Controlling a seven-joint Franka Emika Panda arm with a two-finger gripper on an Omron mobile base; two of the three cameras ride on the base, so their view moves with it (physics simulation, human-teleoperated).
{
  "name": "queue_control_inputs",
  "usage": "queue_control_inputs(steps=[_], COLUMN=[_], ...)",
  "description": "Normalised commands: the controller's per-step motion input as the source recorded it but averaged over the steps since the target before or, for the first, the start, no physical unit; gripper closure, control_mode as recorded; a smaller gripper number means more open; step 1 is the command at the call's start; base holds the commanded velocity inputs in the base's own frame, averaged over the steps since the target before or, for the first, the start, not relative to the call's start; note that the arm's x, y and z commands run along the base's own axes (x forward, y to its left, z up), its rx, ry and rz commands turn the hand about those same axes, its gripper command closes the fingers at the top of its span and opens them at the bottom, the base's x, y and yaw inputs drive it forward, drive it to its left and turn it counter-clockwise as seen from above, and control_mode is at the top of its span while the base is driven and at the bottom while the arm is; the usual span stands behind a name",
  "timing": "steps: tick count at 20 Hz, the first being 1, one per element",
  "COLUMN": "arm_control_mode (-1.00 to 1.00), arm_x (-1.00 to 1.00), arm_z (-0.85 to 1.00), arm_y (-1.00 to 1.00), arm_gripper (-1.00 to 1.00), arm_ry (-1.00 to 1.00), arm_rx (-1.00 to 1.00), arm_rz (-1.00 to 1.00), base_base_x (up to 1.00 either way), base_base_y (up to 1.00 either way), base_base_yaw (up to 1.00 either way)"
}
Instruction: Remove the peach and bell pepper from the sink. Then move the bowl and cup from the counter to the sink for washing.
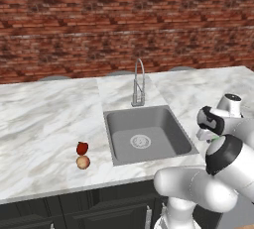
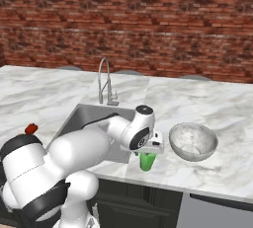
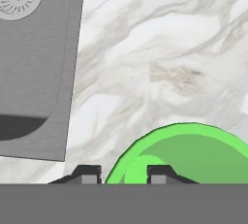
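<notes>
On the counter [image 1: 49, 119] in the left base view, the bell pepper [image 1: 82, 147] and the peach [image 1: 83, 162] sit touching each other left of the sink [image 1: 149, 134], whose basin holds nothing but its drain. From the right base view, the gripper [image 2: 147, 154] points down onto the green cup [image 2: 147, 161] standing upright on the marble just right of the sink, with the bowl [image 2: 193, 141] close beside it to the right. Looking along the hand view, the fingertips [image 3: 87, 174] straddle the cup's near rim, one outside and one inside the wall, yet whether they are clamped on it I cannot tell.
</notes>
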Motion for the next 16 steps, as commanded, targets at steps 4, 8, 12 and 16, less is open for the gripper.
queue_control_inputs(steps=[4, 8, 12, 16], arm_control_mode=[-1.00, -1.00, -1.00, -1.00], arm_x=[-0.01, 0.00, -0.04, -0.01], arm_z=[-0.07, 0.04, 0.13, 0.14], arm_y=[0.11, 0.15, 0.27, 0.35], arm_gripper=[1.00, 1.00, 1.00, 1.00], arm_ry=[0.00, 0.00, 0.00, 0.00], arm_rx=[0.00, 0.02, 0.02, 0.00], arm_rz=[0.00, 0.01, 0.04, 0.08], base_base_x=[0.00, 0.00, 0.00, 0.00], base_base_y=[0.00, 0.00, 0.00, 0.00], base_base_yaw=[0.00, 0.00, 0.00, 0.00])
